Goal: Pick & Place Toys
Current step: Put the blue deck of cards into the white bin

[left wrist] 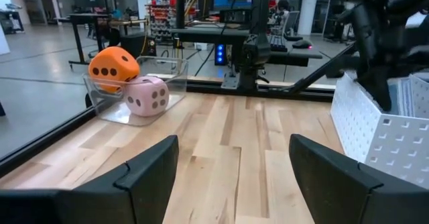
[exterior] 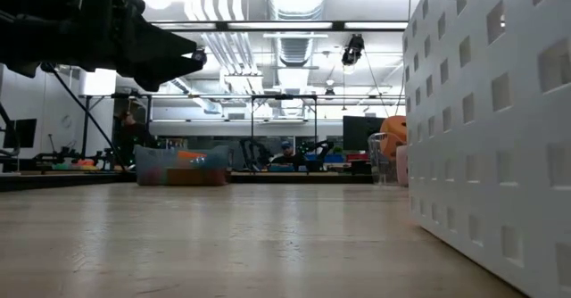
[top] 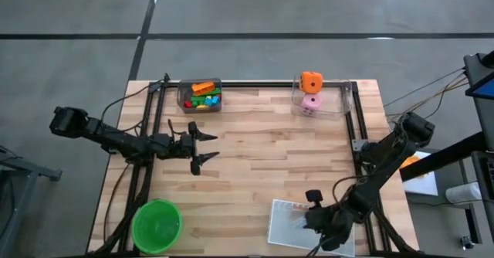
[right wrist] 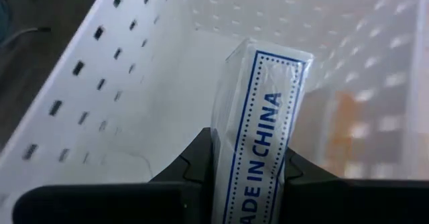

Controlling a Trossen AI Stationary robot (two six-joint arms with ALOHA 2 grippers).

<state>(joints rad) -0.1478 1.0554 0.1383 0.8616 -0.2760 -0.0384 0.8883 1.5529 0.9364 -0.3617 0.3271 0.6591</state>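
White perforated tray (right wrist: 100, 103) is right under your right gripper (right wrist: 251, 174), which sits inside it, fingers pinched on a small printed card pack (right wrist: 258, 123) with blue "MADE IN CHINA" lettering; the pack stands up between the pads, tray wall just beyond it. From above you see that gripper (top: 315, 219) low over the tray (top: 282, 225) at the near edge of the wooden table (top: 255, 146)

Your left gripper (top: 202, 147) hovers over bare wood mid-table, fingers (left wrist: 141, 174) spread with nothing between them. Ahead of it, across the table: a clear bin (left wrist: 171, 73) holding the orange die (left wrist: 114, 66) on top of the pink dotted die (left wrist: 147, 95), touching. Off to its side at the far edge, a second clear bin (top: 200, 96) has the small colourful pieces (top: 204, 98): orange, green, red, yellow. Round green bowl (top: 157, 225) sits at the near edge, well apart from the left claw
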